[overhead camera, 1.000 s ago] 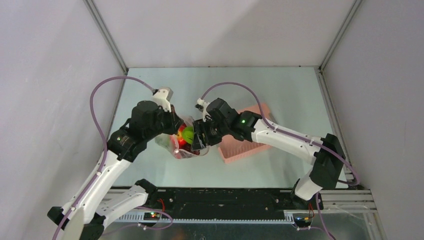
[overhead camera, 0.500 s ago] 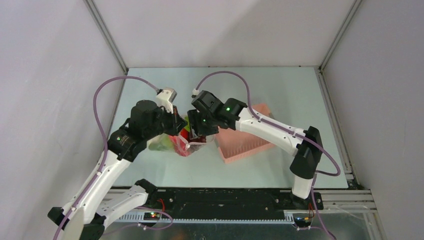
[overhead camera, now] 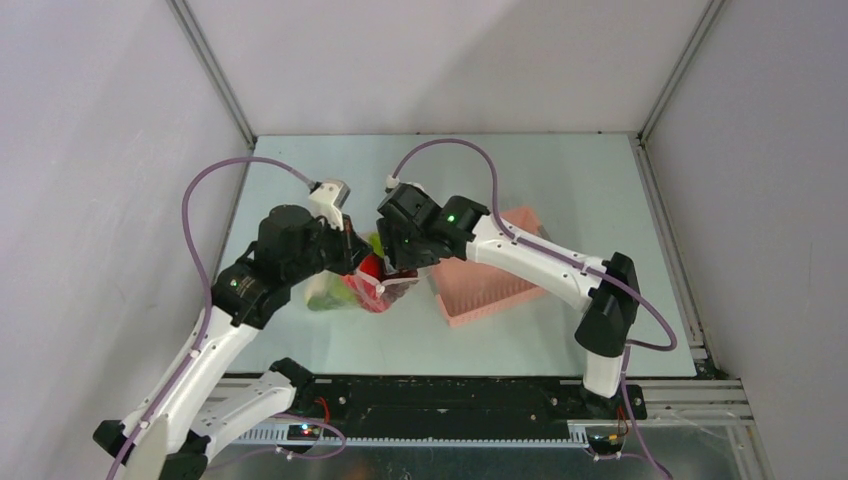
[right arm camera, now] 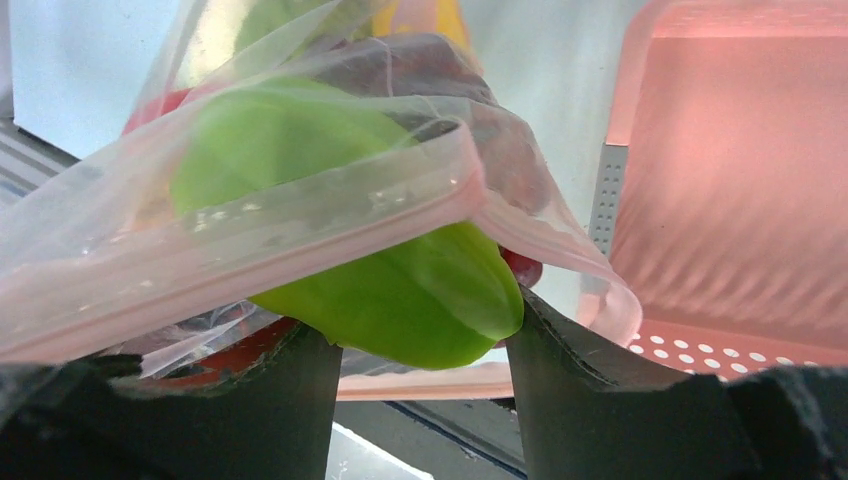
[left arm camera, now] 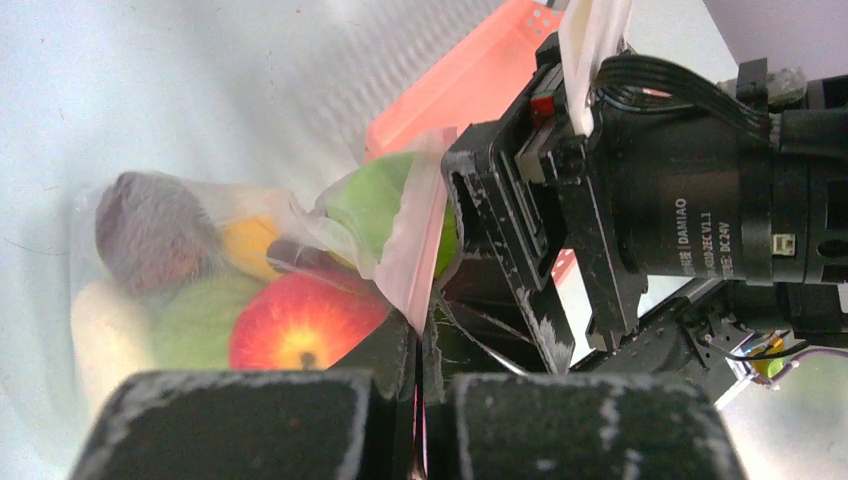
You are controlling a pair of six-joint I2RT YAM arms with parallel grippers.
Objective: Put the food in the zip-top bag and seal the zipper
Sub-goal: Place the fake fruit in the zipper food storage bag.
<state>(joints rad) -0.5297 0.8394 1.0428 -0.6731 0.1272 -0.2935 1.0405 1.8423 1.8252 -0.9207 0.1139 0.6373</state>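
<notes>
Zip-top bag (overhead camera: 340, 292) comes first: it sits just beside the pink slatted basket (overhead camera: 490, 285), on the side toward the left arm, with its mouth turned toward the basket and its film bulging with food.

Between bag and basket we have the right gripper (right arm camera: 420, 330), its jaws parted and clamped on the lime-green piece (right arm camera: 400, 290). We read that piece as only partway through the mouth, since one lip lies draped over its top. On the bag's far side from the basket, the left gripper (left arm camera: 420, 350) has its fingers pressed together, pinching a thin corner of the mouth edge.

Deeper in the bag, farther from the basket, lie the red apple (left arm camera: 300, 335), the dark maroon piece (left arm camera: 150, 225), the white oblong piece (left arm camera: 100, 330) and the yellow piece (left arm camera: 250, 245).

Our worries:
- If the right jaws let go here, the lime-green piece could roll back out toward the basket, because little of the bag is under it.
- Film may be trapped between a finger and the piece. We cannot tell, but pulling away could then drag the mouth and tip out the loaded food.
- The left pinch has little material to hold, so a push from the right arm might tug it free.
- The zipper (right arm camera: 300, 215) is bent over the piece. A fold or a caught edge would keep the strip from closing along its length.
</notes>
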